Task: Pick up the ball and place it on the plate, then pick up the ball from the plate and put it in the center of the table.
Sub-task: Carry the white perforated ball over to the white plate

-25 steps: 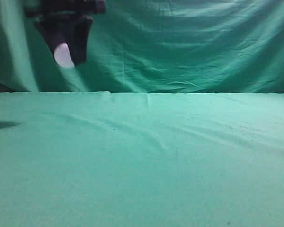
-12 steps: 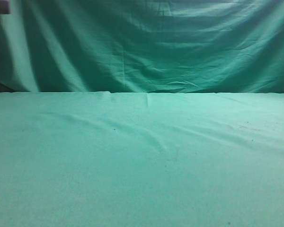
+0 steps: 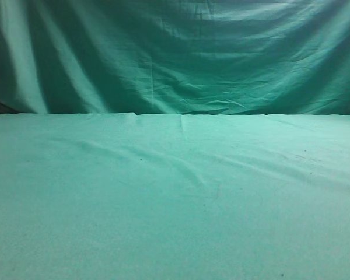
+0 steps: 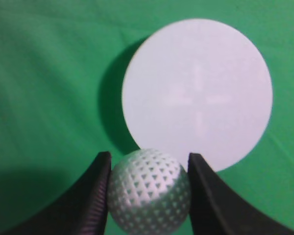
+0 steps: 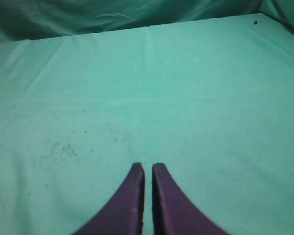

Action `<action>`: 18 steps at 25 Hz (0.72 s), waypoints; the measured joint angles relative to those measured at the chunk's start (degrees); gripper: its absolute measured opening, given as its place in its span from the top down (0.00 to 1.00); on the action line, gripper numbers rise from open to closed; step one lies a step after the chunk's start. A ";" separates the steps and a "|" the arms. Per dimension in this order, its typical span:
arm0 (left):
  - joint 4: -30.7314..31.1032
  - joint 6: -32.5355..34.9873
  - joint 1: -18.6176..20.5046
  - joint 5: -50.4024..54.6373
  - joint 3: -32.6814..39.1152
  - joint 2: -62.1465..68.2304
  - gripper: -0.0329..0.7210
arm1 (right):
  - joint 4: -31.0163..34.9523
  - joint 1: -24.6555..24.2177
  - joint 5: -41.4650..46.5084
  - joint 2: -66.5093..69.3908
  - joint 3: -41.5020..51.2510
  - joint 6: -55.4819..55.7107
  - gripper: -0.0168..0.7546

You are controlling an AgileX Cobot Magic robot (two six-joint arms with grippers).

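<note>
The left gripper point(image 4: 148, 196) hung above the table point(image 3: 175, 204), its wrist camera looking almost straight down, and its two dark fingers point(image 4: 90, 203) were closed in against the sides of the ball point(image 4: 148, 191), one at each flank. The ball, white and dimpled all over, sat clamped between them with no gap visible on either side, held up in the air over the green cloth. Beneath it and a little farther off lay the plate point(image 4: 198, 93), a flat white disc with a faint cross at its middle, resting on the cloth and casting a dark shadow along its left edge; from that wrist view the ball overlapped the plate's near rim, though how high above it the ball hung could not be judged. The right gripper point(image 5: 148, 196) was held low and angled forward over a bare stretch of the table, its two purple fingers point(image 5: 127, 205) drawn together until only a thin slit remained between them, with nothing in its grasp. Small dark specks dotted the cloth ahead of it. From the exterior view neither arm showed, only the wrinkled table and the draped green backdrop point(image 3: 175, 58) hanging in folds behind it.
</note>
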 joint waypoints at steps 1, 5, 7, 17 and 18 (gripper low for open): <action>-0.08 0.00 0.83 -0.96 0.00 0.00 0.56 | 0.00 0.00 0.00 0.00 0.00 0.00 0.91; -0.45 0.89 1.55 -5.52 0.00 0.00 0.56 | 0.00 0.00 0.00 0.00 0.00 0.00 0.91; -1.12 2.43 1.55 -7.26 0.00 0.00 0.56 | 0.00 0.00 0.00 0.00 0.00 0.00 0.91; -2.83 4.98 1.55 -10.26 0.00 3.30 0.56 | 0.00 0.00 0.00 0.00 0.00 0.00 0.91; -2.96 5.15 1.55 -10.02 0.00 4.27 0.56 | 0.00 0.00 0.00 0.00 0.00 0.00 0.91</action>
